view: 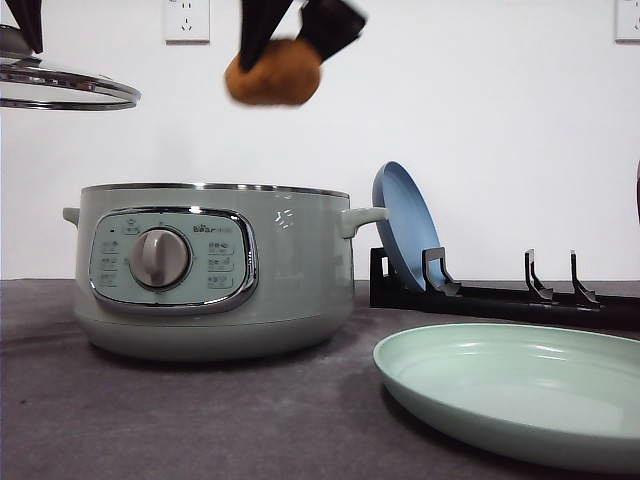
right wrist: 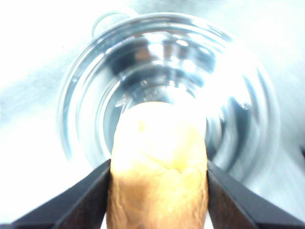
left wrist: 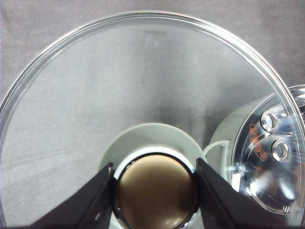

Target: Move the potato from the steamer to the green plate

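The green plate [view: 520, 385] lies at the desk's [view: 150, 420] near right edge, bare. Behind and left of it stands the steamer [view: 215, 270], uncovered. High above its opening the right tool [view: 290, 45] grasps the potato [view: 272, 72] between its fingers. The left tool [left wrist: 155, 191] is clenched on the knob of the glass lid [view: 60, 88], held aloft over the desk's left side. A blue plate [view: 405, 225] leans in a black rack [view: 520, 295] farther back.
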`<action>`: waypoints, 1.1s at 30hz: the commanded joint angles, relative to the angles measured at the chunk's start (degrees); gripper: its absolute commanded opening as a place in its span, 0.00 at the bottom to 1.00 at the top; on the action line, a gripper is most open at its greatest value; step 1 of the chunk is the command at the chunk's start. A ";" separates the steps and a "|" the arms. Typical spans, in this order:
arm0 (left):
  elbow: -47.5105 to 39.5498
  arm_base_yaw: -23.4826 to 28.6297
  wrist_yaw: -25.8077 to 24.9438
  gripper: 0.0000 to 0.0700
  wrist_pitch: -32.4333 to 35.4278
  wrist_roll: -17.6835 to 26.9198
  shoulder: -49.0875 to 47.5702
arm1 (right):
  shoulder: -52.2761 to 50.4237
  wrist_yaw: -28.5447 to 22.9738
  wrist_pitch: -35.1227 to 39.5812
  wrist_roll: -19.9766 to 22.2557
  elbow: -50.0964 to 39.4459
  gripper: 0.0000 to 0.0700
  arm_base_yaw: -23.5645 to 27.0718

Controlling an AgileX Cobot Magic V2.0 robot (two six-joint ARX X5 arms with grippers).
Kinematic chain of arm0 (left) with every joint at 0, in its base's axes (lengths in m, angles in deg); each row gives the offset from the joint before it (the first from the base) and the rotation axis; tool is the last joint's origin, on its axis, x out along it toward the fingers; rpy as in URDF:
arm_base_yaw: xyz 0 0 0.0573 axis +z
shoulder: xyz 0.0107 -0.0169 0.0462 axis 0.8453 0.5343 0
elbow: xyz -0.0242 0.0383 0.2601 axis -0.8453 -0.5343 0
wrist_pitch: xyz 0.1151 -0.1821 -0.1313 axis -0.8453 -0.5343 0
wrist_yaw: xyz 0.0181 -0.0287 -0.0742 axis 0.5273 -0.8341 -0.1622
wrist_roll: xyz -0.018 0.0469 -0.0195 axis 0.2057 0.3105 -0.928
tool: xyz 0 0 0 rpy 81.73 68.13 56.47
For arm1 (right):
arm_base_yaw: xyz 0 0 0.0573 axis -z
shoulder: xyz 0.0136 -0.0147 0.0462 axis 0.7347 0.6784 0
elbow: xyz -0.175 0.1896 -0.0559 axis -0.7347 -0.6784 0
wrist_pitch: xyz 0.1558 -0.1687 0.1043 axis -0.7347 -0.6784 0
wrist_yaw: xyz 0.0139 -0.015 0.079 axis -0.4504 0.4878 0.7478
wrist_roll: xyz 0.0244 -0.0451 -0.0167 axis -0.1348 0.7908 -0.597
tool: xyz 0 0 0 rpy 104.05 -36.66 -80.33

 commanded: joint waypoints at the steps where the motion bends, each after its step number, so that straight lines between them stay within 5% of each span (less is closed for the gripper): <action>1: 2.01 0.03 -0.13 0.00 1.53 0.11 -0.94 | -1.88 0.00 -1.34 -1.66 1.22 0.45 -0.11; 7: 2.01 0.31 -0.13 0.00 1.44 0.07 -0.94 | -11.87 -0.28 -4.97 -1.67 -4.83 0.45 0.23; 17: 1.99 0.31 -0.13 0.00 1.14 0.05 -0.94 | -35.23 -5.94 -3.19 -1.69 -32.74 0.45 0.68; 21: 1.99 0.30 -0.13 0.00 1.14 0.00 -0.94 | -44.16 -5.94 1.97 -3.01 -45.33 0.45 0.69; 33: 1.99 0.24 -0.13 0.00 1.16 -0.12 -0.94 | -57.51 -6.13 27.79 -16.78 -82.35 0.45 1.55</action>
